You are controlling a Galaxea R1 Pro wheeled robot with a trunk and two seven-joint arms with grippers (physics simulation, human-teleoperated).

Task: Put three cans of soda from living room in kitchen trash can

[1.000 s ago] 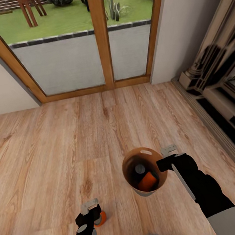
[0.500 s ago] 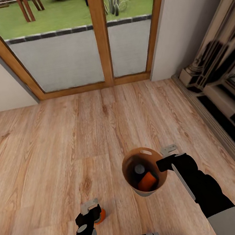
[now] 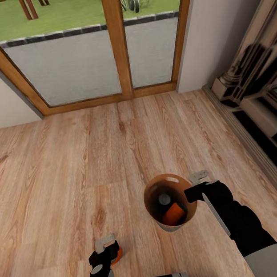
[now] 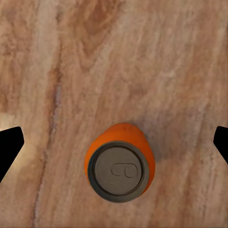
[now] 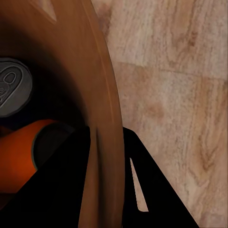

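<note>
Left gripper [image 4: 114, 140], open, is directly above the upright can [image 4: 119, 164]; right gripper [image 3: 190, 193] clamps the bin's [image 3: 152, 186] rim.

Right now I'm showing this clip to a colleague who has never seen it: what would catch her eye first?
Probably the round bin, coppery-brown inside, held up over the wood plank floor by the right hand, which is clamped on its rim; two soda cans, one orange, are inside. Next, a third can, orange, stands upright on the floor between the open fingers of the left hand. Ahead, wood-framed glass doors look onto a green garden.
</note>
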